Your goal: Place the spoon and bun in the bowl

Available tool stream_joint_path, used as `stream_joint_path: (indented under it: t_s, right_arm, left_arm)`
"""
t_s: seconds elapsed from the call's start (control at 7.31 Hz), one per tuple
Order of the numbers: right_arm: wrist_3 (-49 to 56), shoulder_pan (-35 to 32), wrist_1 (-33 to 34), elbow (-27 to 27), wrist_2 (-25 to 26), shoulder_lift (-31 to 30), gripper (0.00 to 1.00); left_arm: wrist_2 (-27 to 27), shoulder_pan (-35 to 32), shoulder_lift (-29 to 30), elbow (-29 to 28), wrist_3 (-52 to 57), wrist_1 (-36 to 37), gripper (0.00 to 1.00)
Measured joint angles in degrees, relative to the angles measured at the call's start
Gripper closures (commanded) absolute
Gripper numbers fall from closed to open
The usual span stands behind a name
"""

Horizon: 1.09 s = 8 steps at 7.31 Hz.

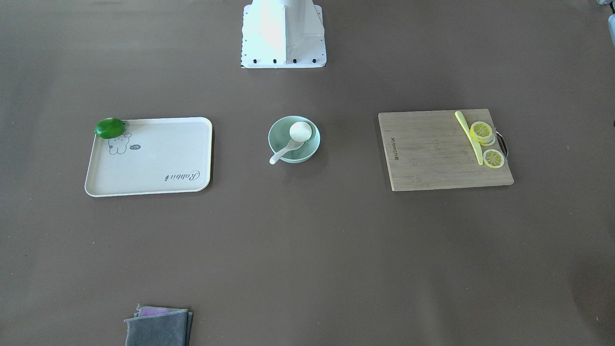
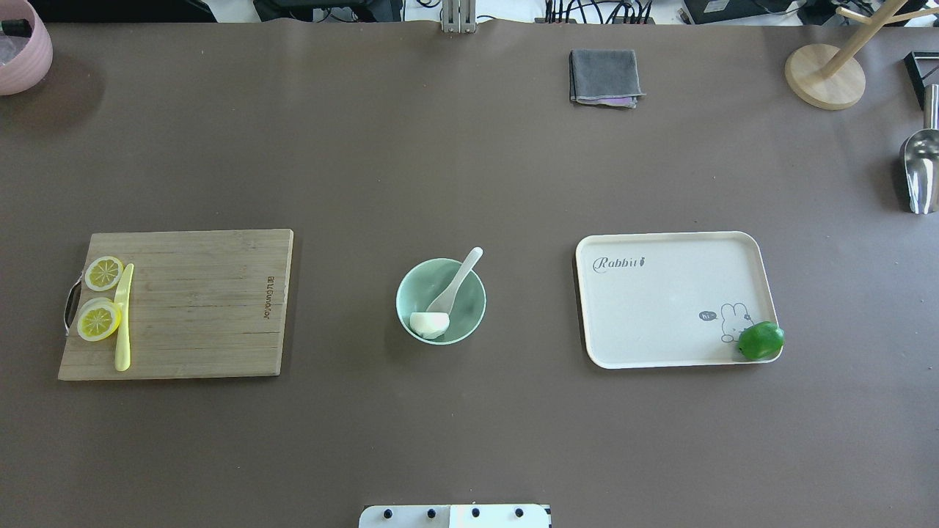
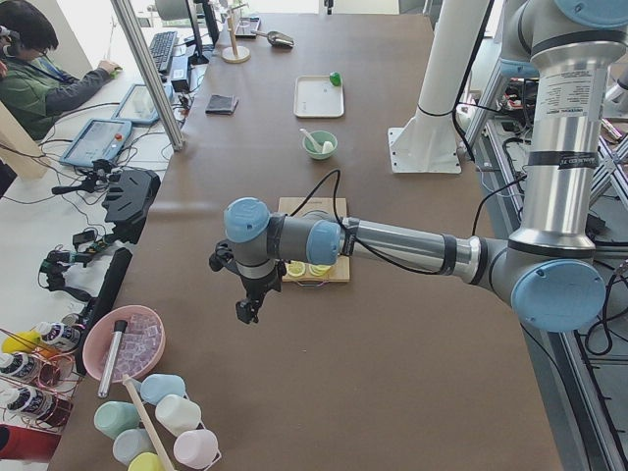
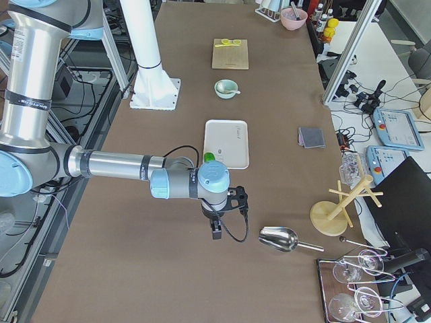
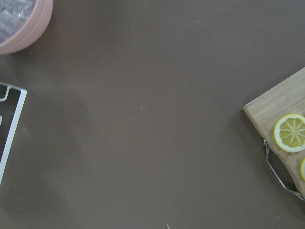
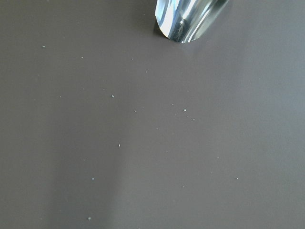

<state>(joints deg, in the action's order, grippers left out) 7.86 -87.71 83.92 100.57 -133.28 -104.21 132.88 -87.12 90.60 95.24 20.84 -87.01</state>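
The pale mint-green bowl (image 2: 471,317) stands at the table's middle, also in the front view (image 1: 310,149). The white bun (image 2: 429,324) lies inside it (image 1: 301,130). The white spoon (image 2: 456,280) has its scoop in the bowl and its handle leans out over the rim (image 1: 281,154). My left gripper (image 3: 247,309) hangs over the table's left end, beyond the cutting board. My right gripper (image 4: 217,232) hangs over the right end near a metal scoop. Both show only in the side views, far from the bowl. I cannot tell whether they are open or shut.
A wooden cutting board (image 2: 198,308) with lemon slices (image 2: 99,320) and a yellow knife (image 2: 123,319) lies left of the bowl. A cream tray (image 2: 660,308) with a green lime (image 2: 761,341) lies right. A grey cloth (image 2: 604,76), pink bowl (image 2: 22,44), metal scoop (image 2: 921,172) and wooden stand (image 2: 825,73) sit at the edges.
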Motion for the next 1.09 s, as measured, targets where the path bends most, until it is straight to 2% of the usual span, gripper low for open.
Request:
stream_joint_path:
  t_s: [0.27, 0.68, 1.09]
  right_arm:
    - [0.0, 0.0, -0.1, -0.1, -0.2, 0.2, 0.0]
    - [0.1, 0.0, -0.1, 0.2, -0.6, 0.2, 0.0]
    - [0.3, 0.0, -0.1, 0.3, -0.8, 0.3, 0.0]
  left_arm:
    - [0.5, -2.8, -2.3, 0.3, -0.1, -0.2, 0.01]
    - [0.0, -5.0, -7.5, 6.3, 0.1, -0.6, 0.01]
    - [-0.1, -5.2, -8.1, 8.0, 0.2, -0.6, 0.01]
